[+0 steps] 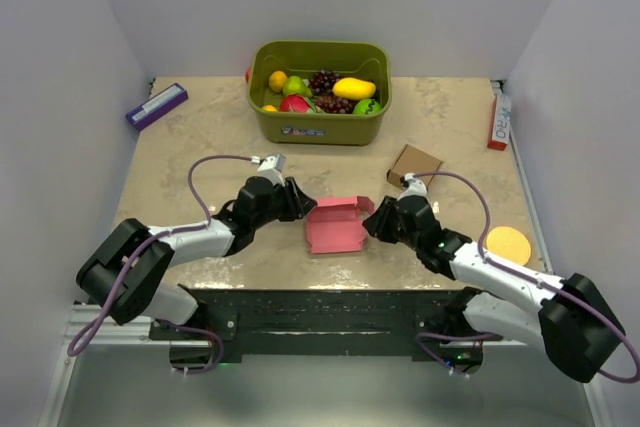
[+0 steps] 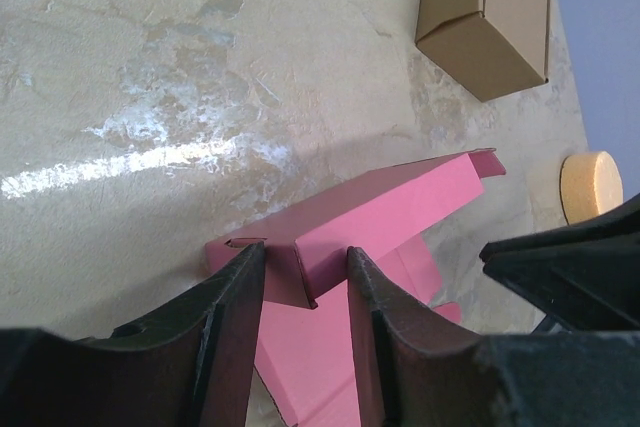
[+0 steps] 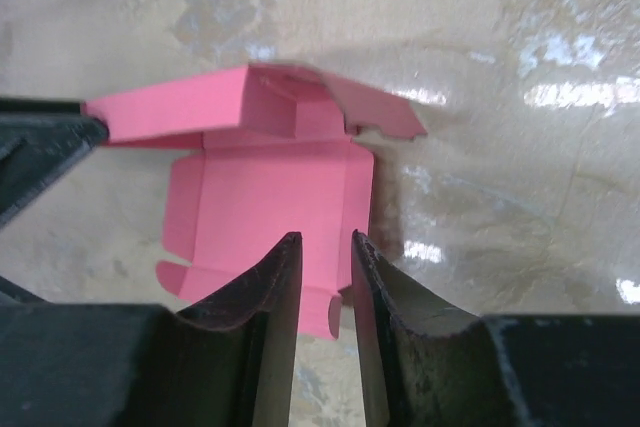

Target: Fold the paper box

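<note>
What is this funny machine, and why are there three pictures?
It is a robot with two arms. One picture looks down from above; the other two come from a camera on each wrist, so black jaws show at the bottom. On the table lie a half-folded pink box, a brown box, a green tub of fruit and a yellow disc. The left jaws seem to pinch a folded corner of the pink box; the right jaws sit at its other edge, grip unclear.

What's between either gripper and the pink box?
Nothing visible. The left gripper straddles a raised flap of the pink box, and the right gripper hovers near its opposite edge. The brown box and orange disc sit apart, off to the right.
</note>
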`<state>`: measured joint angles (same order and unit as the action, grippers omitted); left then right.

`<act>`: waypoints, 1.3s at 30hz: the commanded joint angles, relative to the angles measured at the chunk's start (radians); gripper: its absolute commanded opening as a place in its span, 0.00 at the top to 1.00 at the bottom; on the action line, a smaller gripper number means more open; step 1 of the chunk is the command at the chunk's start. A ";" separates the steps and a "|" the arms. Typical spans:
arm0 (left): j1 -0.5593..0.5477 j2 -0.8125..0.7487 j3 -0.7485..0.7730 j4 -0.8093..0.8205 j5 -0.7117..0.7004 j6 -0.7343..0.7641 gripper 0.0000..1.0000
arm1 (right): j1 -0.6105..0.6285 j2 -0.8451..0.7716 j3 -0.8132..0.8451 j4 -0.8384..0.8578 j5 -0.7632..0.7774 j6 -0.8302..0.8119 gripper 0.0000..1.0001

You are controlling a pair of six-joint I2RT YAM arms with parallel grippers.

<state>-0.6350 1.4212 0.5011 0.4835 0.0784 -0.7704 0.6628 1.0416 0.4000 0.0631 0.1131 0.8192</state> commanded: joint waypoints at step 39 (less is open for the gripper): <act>0.003 0.008 0.037 -0.054 -0.006 0.051 0.58 | 0.047 0.448 0.197 0.239 0.185 -0.071 1.00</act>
<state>-0.6350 1.4258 0.5148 0.4686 0.0757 -0.7555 0.7120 1.4666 0.5892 0.2264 0.3130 0.7578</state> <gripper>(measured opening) 0.420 0.007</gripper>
